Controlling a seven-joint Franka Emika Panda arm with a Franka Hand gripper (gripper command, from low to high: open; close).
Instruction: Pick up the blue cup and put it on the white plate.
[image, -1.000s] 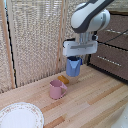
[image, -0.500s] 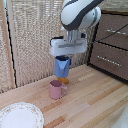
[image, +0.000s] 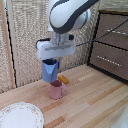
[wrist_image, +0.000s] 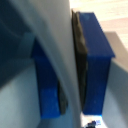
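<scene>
tool (image: 50, 64) clamped on blue cup (image: 49, 71), above pink mug (image: 56, 90)

Light wooden table (image: 95, 102): pink mug (image: 57, 90) mid-surface, orange item (image: 63, 79) behind it, white plate (image: 20, 116) near corner.

No readable text, label, brand, number or sign anywhere in either view.

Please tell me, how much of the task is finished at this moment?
Done: the blue cup is gripped by the gripper and lifted off the table. In hand: it hangs above the pink mug. Left: move it to the plate, at the exterior view's lower left, and release it there.
</scene>
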